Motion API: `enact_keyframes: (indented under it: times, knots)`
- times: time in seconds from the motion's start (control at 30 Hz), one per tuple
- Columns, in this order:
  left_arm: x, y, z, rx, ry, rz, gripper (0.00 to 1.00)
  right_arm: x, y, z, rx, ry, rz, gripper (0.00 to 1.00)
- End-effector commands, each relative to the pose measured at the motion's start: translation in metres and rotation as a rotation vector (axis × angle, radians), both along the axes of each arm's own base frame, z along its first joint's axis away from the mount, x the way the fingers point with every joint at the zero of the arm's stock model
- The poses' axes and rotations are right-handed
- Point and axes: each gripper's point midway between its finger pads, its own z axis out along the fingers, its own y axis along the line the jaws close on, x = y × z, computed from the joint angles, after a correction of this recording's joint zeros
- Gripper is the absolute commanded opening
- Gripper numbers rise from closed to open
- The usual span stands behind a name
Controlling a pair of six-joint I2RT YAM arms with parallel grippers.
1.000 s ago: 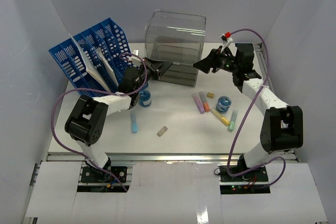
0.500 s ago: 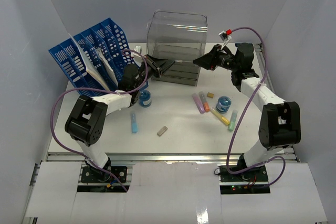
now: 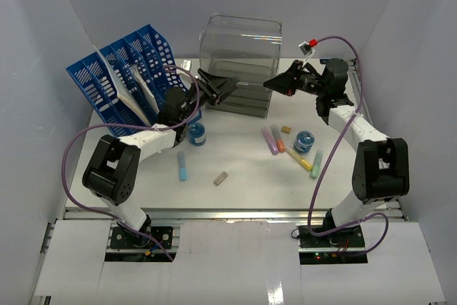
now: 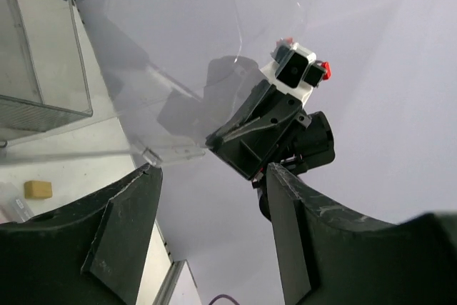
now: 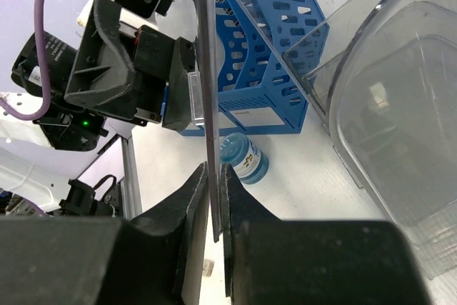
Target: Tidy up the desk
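Where the two arms reached toward the back of the surface (image 3: 235, 201), found the left claw (image 3: 225, 85) with its jaws apart and nothing between them, raised just in front of the clear drawer box (image 3: 239, 51). Found the right claw (image 3: 271, 85) facing it from the right, jaws clamped on the edge of a thin clear panel (image 4: 178, 48). Saw that edge run straight up between the fingertips in the right wrist view. Could not tell whether the panel touched the left claw.

Saw the surface lying flat and white under both arms, with a metal rail (image 3: 235, 213) along its near edge and pale walls on the other three sides. Noted the blue file rack (image 3: 118, 76) at back left, tilted, with papers in its slots. Noted one small blue jar (image 3: 197, 133) just beside the left arm and a second blue jar (image 3: 305, 141) right of centre. Counted pink (image 3: 269, 139), orange (image 3: 278, 138), yellow (image 3: 300, 160) and teal (image 3: 317, 163) markers lying near that second jar. Saw a light blue marker (image 3: 183, 166) and a small tan block (image 3: 221, 178) lying apart nearer the rail.
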Motion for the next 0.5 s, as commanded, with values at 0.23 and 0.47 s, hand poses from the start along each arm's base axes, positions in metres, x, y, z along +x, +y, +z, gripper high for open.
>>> enact_keyframes:
  times: [0.23,0.47]
  knots:
    - [-0.057,0.024,-0.030,0.300,-0.156,-0.015,0.81,-0.001,-0.032,0.072,0.062,-0.181,-0.057,0.13]
    - [-0.075,0.043,-0.072,0.543,-0.159,0.005,0.81,0.003,-0.046,0.094,0.098,-0.202,-0.088,0.12]
